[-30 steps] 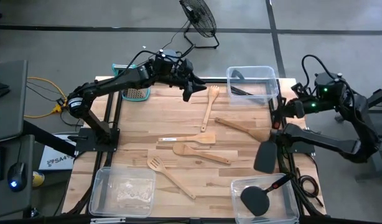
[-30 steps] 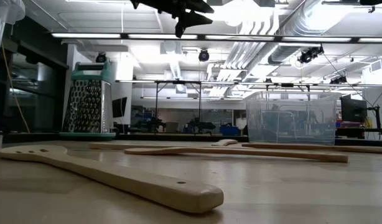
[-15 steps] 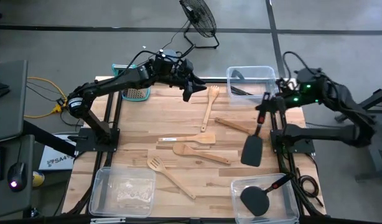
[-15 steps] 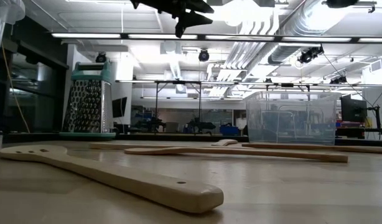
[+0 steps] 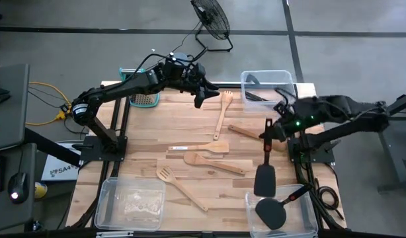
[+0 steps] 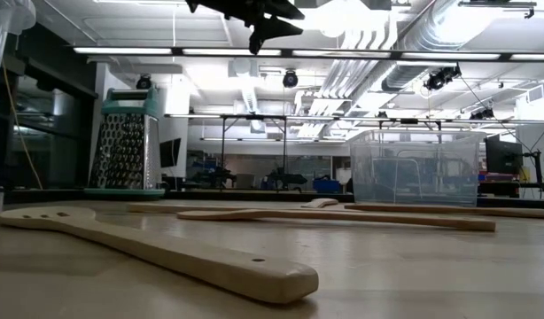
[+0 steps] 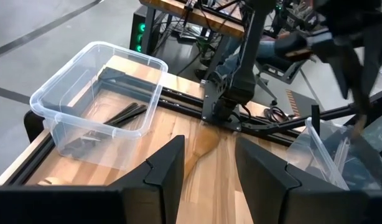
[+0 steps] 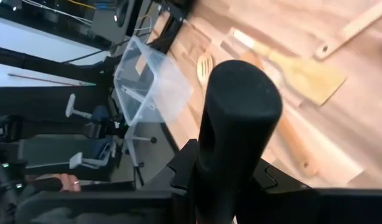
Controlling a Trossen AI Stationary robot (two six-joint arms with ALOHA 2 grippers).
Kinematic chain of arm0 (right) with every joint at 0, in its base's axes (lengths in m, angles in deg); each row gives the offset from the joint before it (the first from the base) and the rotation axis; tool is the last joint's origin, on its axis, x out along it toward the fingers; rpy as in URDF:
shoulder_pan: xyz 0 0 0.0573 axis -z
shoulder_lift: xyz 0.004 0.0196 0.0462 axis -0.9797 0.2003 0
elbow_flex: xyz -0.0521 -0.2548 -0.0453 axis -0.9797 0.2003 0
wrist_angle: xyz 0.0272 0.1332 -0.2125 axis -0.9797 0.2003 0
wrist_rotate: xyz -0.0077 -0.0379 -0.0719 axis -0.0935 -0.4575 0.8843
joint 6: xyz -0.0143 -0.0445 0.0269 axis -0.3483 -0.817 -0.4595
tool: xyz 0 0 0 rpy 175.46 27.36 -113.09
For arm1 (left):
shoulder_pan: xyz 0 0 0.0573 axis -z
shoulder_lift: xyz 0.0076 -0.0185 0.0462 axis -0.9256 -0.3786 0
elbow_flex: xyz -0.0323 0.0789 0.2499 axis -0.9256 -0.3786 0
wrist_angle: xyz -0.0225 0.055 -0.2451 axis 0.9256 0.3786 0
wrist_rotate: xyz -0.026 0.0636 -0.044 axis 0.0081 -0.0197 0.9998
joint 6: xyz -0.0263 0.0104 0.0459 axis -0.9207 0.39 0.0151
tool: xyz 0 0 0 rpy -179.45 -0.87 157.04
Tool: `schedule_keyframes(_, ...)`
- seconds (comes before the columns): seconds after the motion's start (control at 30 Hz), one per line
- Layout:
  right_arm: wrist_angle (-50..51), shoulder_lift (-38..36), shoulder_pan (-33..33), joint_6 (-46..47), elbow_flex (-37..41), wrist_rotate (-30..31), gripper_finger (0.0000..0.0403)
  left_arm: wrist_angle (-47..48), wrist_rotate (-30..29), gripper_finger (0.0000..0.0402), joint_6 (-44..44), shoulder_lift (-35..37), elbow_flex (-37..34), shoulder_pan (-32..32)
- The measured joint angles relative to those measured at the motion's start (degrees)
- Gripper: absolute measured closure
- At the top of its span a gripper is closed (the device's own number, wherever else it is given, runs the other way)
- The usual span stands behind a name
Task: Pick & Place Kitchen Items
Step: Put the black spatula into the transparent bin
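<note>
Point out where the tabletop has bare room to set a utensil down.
Free: the wood between the box grater and the long wooden spoon, and the strip between the slotted turner and the near-right bin. Crowded: the middle, around the wooden spatulas.

left tool [image 5: 200, 94] open, right tool [image 5: 267, 132] clamped

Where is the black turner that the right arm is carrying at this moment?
In the high view the black turner hangs from the right gripper over the table's right side, its blade just above the near-right clear bin, which already holds another black turner.
</note>
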Motion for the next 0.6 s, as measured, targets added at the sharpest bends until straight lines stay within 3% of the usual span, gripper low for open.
schedule_keyframes(0.37, 4.7, 5.9, -21.5, 19.5, 0.0, 17.0, 0.0347, 0.3, 0.0, 0.0263, 0.0, 0.0, 0.0, 0.0)
schedule_keyframes(0.6, 10.8, 11.3, -29.3, 30.4, 0.0, 21.4, 0.0347, 0.4, 0.0, 0.0263, 0.0, 0.0, 0.0, 0.0)
